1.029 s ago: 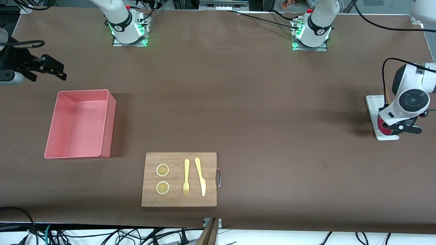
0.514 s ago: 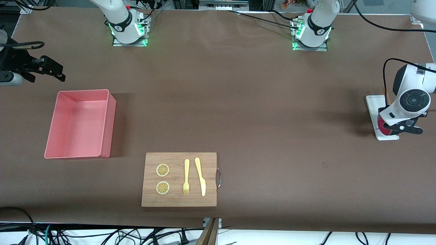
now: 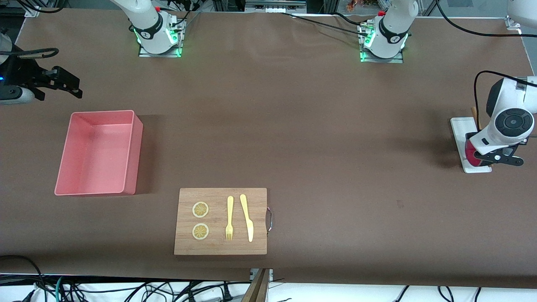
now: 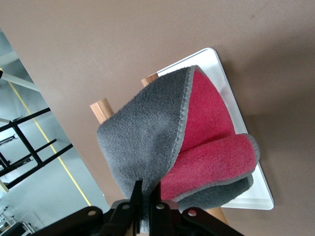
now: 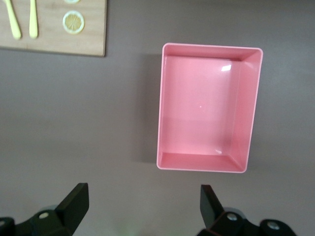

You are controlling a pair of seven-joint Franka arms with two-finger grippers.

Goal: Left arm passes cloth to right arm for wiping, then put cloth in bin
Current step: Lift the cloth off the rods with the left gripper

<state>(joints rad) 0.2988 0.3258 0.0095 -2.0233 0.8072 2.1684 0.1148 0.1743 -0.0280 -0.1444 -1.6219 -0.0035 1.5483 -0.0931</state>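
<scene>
My right gripper [image 3: 67, 86] waits with its fingers spread wide, in the air at the right arm's end of the table, with nothing in it. The pink bin [image 3: 98, 153] stands below it – nearer to the front camera. Beside the bin is a wooden board [image 3: 221, 221] with fork [image 3: 229, 218] and knife [image 3: 246, 217]. My left gripper [image 4: 146, 209] is pinching the cloth [image 4: 172, 147] over the small white tray [image 3: 461, 134].
</scene>
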